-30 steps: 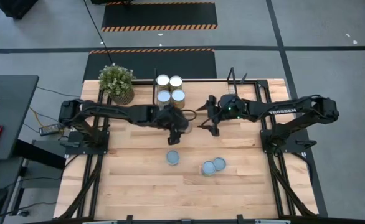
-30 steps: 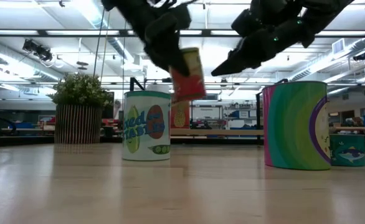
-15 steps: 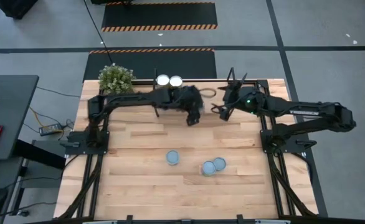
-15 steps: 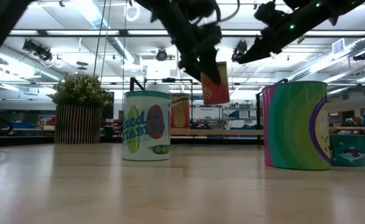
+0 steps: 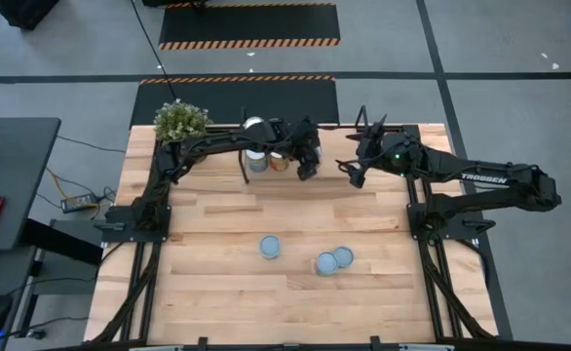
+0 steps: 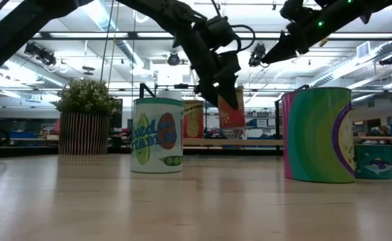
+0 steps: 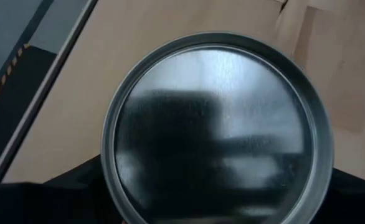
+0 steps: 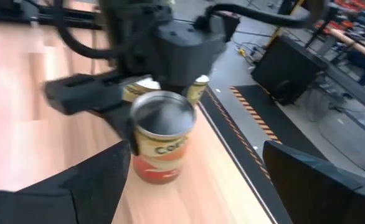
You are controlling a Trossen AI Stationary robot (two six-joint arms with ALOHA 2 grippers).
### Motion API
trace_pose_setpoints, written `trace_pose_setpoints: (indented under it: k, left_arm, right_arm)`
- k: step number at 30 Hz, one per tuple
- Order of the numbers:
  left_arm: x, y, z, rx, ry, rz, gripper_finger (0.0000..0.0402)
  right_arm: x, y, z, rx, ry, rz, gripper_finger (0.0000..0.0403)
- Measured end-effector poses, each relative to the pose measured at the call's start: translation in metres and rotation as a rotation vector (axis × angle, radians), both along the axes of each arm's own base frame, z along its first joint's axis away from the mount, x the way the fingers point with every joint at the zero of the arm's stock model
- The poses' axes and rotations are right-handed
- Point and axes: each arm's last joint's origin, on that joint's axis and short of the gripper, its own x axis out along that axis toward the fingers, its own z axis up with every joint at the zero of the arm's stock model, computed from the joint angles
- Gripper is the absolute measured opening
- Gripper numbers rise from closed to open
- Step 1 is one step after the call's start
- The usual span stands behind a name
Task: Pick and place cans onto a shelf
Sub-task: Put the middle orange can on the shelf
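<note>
My left gripper is shut on a can with a red and yellow label, just above the shelf board at the table's far edge. The can's grey top fills the left wrist view. The can also shows in the right wrist view. My right gripper hangs open and empty to the right of it, above the shelf. Other cans stand on the shelf's left part. Three cans stand on the tabletop. My left gripper pinches the can's side wall between its two fingers, near the top rim. The fingers come from above, pointing down. The can is nearly upright and a little above the shelf board; whether its base touches the board, I cannot tell.
A potted plant stands at the far left corner. The shelf's black end frames rise beside the grippers. In the low view a white-labelled can, a green can and a small teal can stand nearer.
My left gripper has carried the red and yellow can from over the table's middle toward the far edge and somewhat right, then down over the shelf. My right gripper has drawn back toward the right and far edge and risen, staying open.
</note>
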Motion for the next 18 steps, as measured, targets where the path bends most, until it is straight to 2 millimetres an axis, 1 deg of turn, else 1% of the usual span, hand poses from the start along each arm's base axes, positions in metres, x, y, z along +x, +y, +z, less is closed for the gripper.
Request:
trace_pose_setpoints:
  k: [12,18]
  left_arm:
    - [-0.0027,0.0005,-0.0018,0.017,0.04,-0.01,0.0316]
    - [-0.0053,0.0072,-0.002,-0.019,0.03,-0.005,0.0316]
  right_arm:
    - [0.0012,0.0017,0.0003,0.03,-0.017,0.057,0.0373]
    - [0.0014,0.0021,0.0002,0.036,-0.019,0.071,0.0373]
